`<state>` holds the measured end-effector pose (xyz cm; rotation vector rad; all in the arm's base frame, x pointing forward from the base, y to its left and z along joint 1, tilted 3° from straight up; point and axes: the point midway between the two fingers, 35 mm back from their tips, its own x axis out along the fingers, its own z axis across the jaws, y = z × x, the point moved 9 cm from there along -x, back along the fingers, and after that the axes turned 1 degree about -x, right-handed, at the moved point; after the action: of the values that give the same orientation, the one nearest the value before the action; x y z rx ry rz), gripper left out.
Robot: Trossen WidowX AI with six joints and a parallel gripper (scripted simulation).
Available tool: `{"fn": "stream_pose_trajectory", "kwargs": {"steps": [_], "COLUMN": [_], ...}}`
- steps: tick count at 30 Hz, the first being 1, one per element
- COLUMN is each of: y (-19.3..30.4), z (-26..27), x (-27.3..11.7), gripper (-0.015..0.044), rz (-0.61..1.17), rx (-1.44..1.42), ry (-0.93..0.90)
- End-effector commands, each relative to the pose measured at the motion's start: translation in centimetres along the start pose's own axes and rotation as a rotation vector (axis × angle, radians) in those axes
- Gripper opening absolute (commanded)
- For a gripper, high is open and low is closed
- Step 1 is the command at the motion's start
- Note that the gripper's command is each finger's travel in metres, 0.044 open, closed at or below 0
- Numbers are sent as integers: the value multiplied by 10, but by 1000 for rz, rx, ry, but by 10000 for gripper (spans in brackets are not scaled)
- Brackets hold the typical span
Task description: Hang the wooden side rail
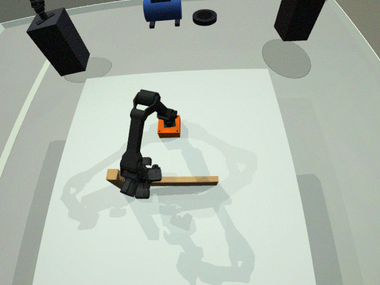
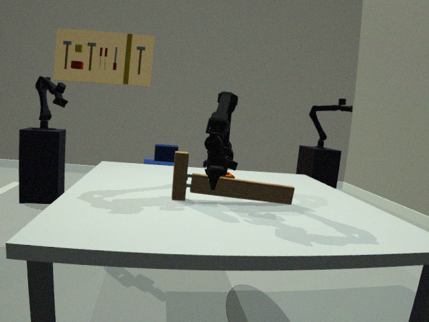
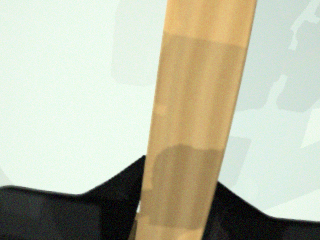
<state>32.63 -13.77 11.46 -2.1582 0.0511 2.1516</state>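
The headboard post stands upright on the table. The wooden side rail slopes down from its hook end, raised beside the post, to its far end at the table top. My gripper is shut on the rail near the hook end, one finger on each side. The upper steel hook and the lower steel hook span the narrow gap between rail and post, their tips hidden at the post. The slot and pins cannot be seen, so whether the hooks sit on the pins cannot be told.
The orange arm base stands behind the rail. The arm reaches from it over the post end of the rail. Dark pedestals with other arms and a blue tank stand beyond the white table.
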Motion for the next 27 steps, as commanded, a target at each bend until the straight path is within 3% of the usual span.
{"fn": "stream_pose_trajectory", "kwargs": {"steps": [1,27], "y": [2,5], "z": [-1,-1], "x": [-1,-3], "gripper": [0,0], "rz": [6,7], "rx": [-1,-1], "ry": [4,4]}}
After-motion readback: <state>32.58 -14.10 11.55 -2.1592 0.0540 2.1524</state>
